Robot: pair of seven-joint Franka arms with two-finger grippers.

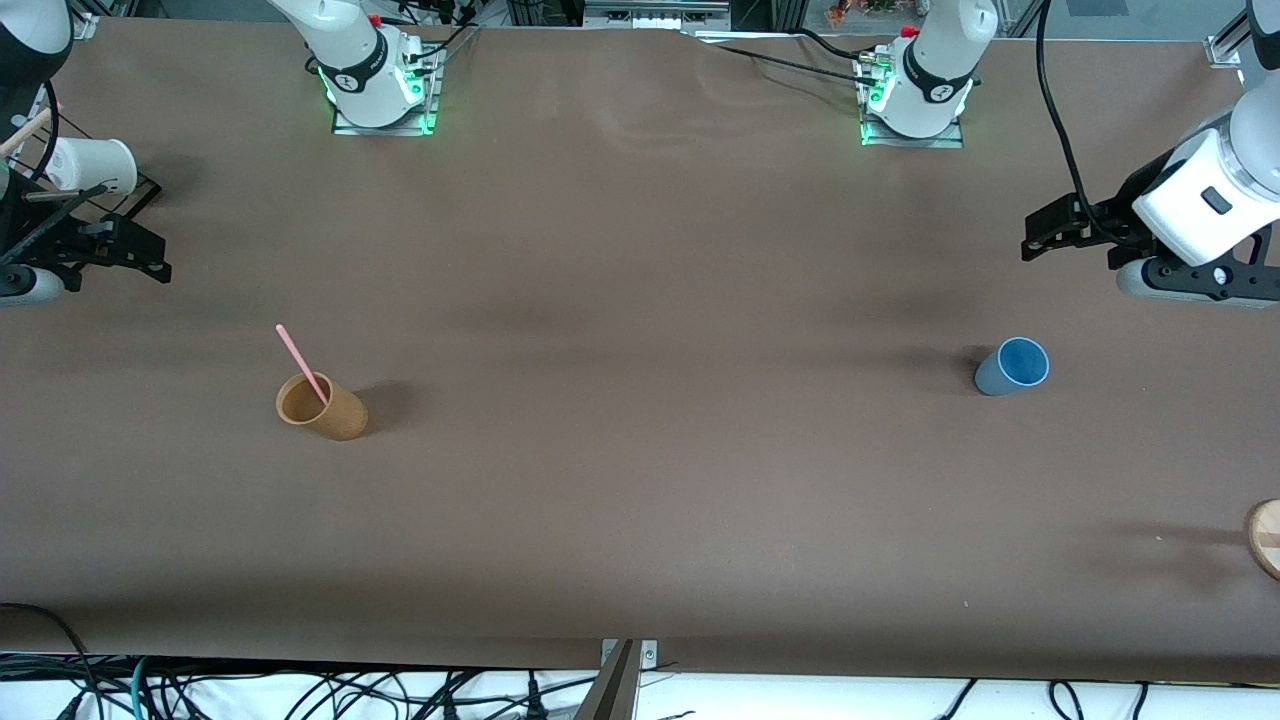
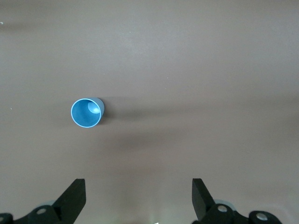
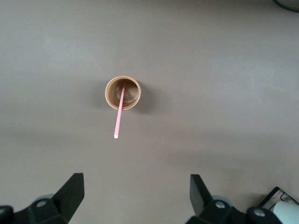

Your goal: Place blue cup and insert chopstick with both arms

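The blue cup [image 1: 1012, 367] stands upright on the brown table toward the left arm's end; it also shows in the left wrist view [image 2: 86, 113]. The pink chopstick [image 1: 302, 364] leans in a tan-brown cup [image 1: 322, 407] toward the right arm's end; both show in the right wrist view, the chopstick [image 3: 118, 114] in the tan cup [image 3: 122, 93]. My left gripper [image 1: 1045, 232] hangs open and empty over the table, apart from the blue cup; its jaws [image 2: 138, 191] are spread wide. My right gripper [image 1: 140, 250] hangs open and empty over the table, apart from the tan cup [image 3: 136, 186].
A white cup [image 1: 92, 165] sits on a black stand at the right arm's end of the table, seen also in the right wrist view [image 3: 287, 211]. A round wooden piece [image 1: 1265, 537] lies at the table's edge at the left arm's end. Cables run along the front edge.
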